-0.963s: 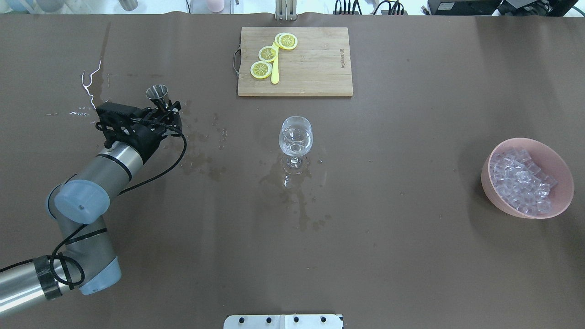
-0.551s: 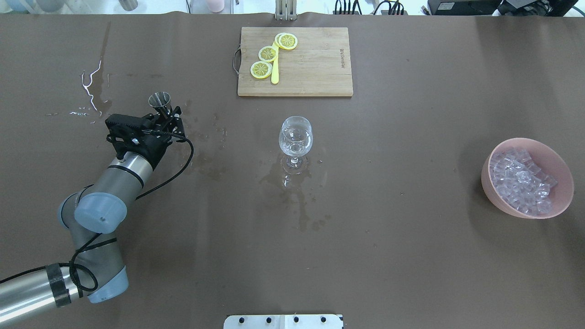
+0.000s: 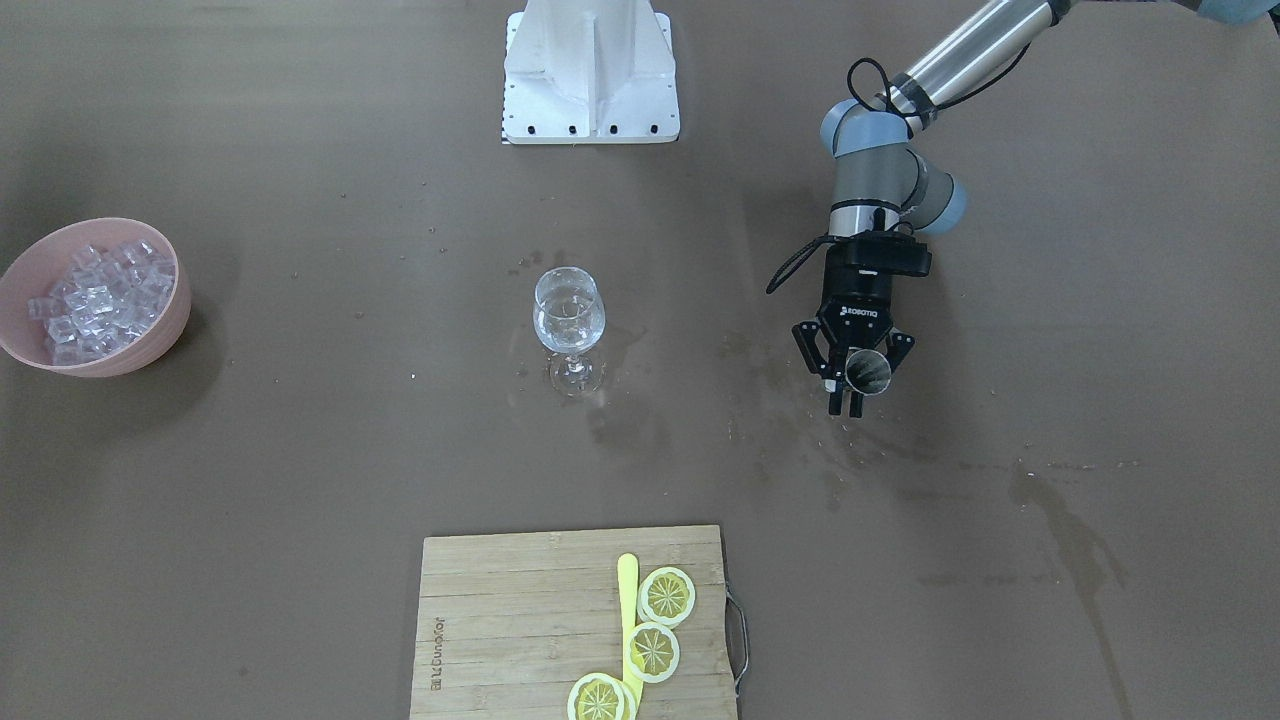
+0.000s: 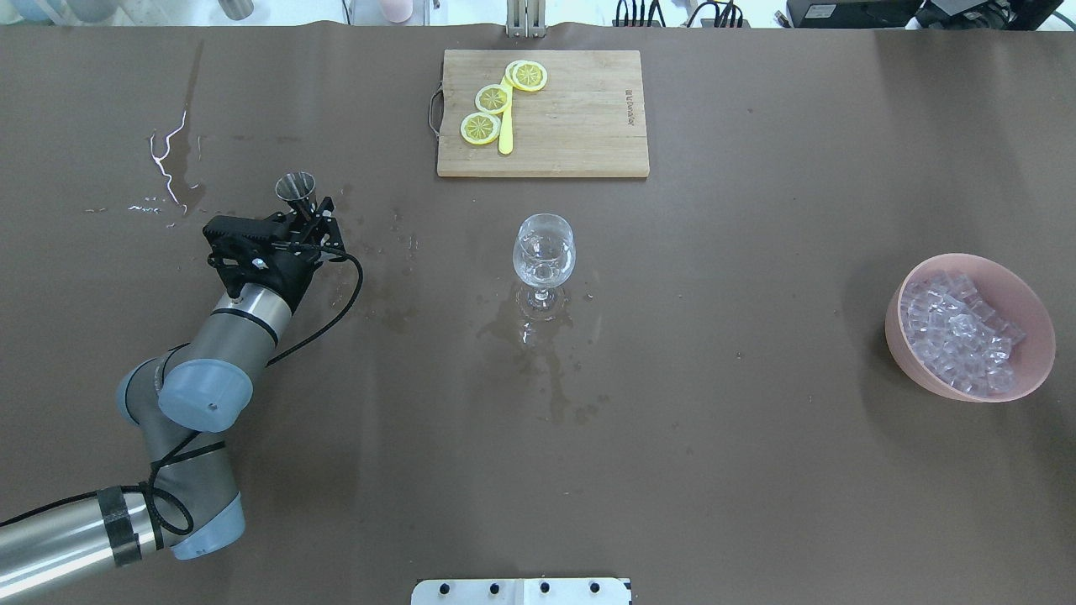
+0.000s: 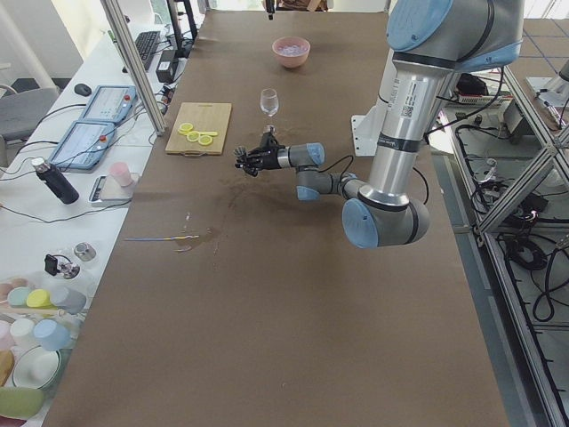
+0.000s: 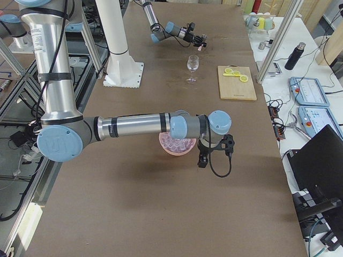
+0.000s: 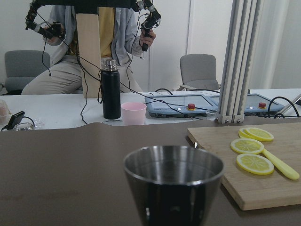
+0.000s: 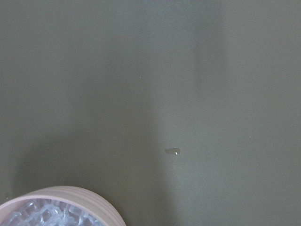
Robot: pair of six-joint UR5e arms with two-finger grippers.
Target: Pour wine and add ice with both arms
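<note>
My left arm (image 4: 244,323) is reaching over the brown table (image 4: 756,462), and my left gripper (image 4: 313,214) is squeezing its fingers (image 3: 834,398) shut on a small shiny metal cup (image 4: 296,186), well apart from the wine glass (image 4: 544,252) with a little clear wine (image 4: 542,267) in it. My right gripper (image 6: 202,161) is hanging just beside the pink bowl (image 4: 896,332) of ice (image 4: 954,336), and its fingers are wide open. White letters on my left gripper are spelling ROBOTIQ.

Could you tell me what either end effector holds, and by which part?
The left end effector holds the metal cup by its lower body, rim free; the right end effector holds nothing.
</note>
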